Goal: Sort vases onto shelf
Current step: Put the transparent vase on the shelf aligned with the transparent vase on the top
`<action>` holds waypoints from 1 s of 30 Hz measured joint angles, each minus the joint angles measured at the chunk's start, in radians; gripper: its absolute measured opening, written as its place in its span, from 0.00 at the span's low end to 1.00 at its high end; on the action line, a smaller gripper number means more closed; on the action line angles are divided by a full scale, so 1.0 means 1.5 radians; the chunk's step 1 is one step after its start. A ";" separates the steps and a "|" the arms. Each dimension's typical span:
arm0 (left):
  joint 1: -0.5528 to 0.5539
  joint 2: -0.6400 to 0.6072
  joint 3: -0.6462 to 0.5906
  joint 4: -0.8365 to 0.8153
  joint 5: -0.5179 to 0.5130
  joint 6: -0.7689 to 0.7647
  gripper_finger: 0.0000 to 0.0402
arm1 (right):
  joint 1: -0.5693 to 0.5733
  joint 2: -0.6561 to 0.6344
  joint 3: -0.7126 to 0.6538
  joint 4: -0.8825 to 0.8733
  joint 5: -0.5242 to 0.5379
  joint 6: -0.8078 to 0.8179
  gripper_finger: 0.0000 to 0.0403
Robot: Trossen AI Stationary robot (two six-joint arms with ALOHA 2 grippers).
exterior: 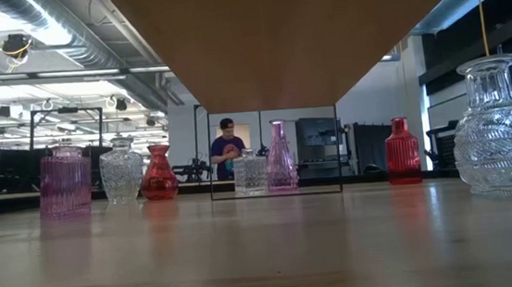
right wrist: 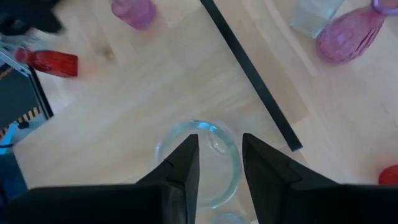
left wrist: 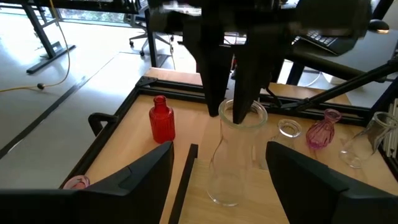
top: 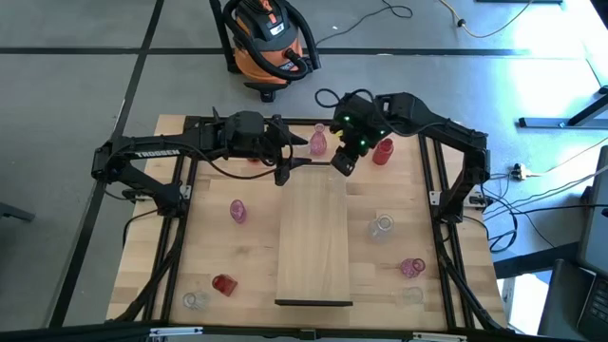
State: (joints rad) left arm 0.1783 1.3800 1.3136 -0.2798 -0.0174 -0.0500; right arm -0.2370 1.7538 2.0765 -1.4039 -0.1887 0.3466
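A clear glass vase (left wrist: 227, 168) stands on the light-wood shelf (top: 313, 247), close to its far dark end strip (left wrist: 186, 171). My right gripper (right wrist: 221, 146) comes down on the vase's mouth and is part open around its rim; the high view shows that gripper (top: 343, 160) over the shelf's far end. My left gripper (left wrist: 219, 149) is open and level at the far-left corner (top: 285, 163), its fingers on either side of the vase without touching. Other vases stand on the table: pink (top: 318, 141), red (top: 382, 150), pink (top: 237, 211), clear (top: 382, 226). My right gripper is astride the rim of the clear vase, not gripping it, one finger (left wrist: 247, 93) inside the mouth and one (left wrist: 214, 93) outside. The fingers point down at a tilt from above. The vase is upright, and its base (left wrist: 224, 196) looks to rest on the shelf.
The low view looks under the raised shelf (exterior: 302, 37) at a row of vases on the table: pink (exterior: 64, 183), clear (exterior: 121, 172), red (exterior: 158, 173), small clear, pink, red (exterior: 403, 151), large clear (exterior: 499, 127). More vases stand near the near corners (top: 223, 283) (top: 411, 267). A person (exterior: 227, 151) is in the room beyond.
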 joint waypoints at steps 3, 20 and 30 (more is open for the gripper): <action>0.000 0.000 0.000 0.000 0.000 0.000 0.62 | -0.005 -0.001 0.035 -0.031 0.015 0.001 0.26; 0.138 -0.007 0.000 -0.344 -0.082 -0.042 0.63 | -0.013 -0.062 0.111 -0.112 0.143 0.026 0.26; 0.405 -0.004 -0.001 -0.443 -0.058 -0.015 0.63 | -0.013 -0.068 0.111 -0.112 0.156 0.026 0.26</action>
State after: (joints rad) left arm 0.7856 1.3735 1.3128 -0.9446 -0.1038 -0.0719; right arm -0.2558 1.6524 2.2425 -1.5715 0.0458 0.3855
